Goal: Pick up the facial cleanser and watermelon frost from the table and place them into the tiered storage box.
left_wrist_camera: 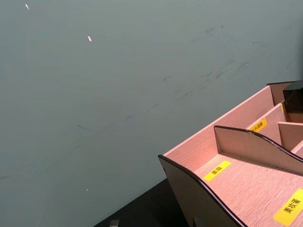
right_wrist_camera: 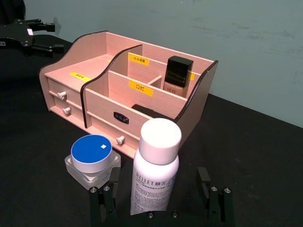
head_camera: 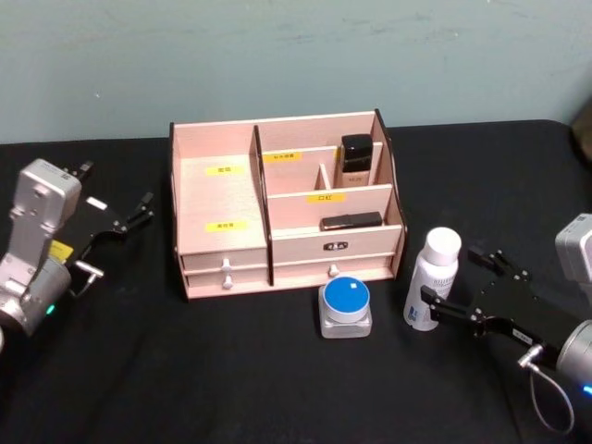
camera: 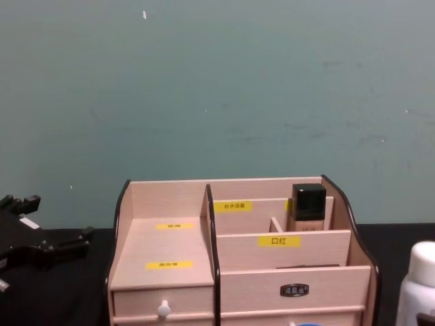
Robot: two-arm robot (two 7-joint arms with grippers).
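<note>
Because the right gripper (head_camera: 450,275) must take the white bottle (head_camera: 432,277) from its sides, it sits low over the black table (head_camera: 231,370). Its two fingers are spread, one on each side of the bottle's body, and they do not press it; nothing is grasped yet. The bottle stands upright just beside the front right corner of the storage box (head_camera: 217,199), so the way into a compartment looks short. Near it, in front of the right drawer, a jar with a blue lid (head_camera: 345,305) stands on the table. I judge the bottle to be the cleanser and the jar the frost, but no label I can read confirms this. The left gripper (head_camera: 122,233) rests at the box's left side, fingers apart and empty, probably so that it is out of the way. On the bottle I read "HELLET". One yellow label on the box reads 口红; the others are too small to read. A dark-capped bottle (head_camera: 356,157) stands in a rear compartment.
</note>
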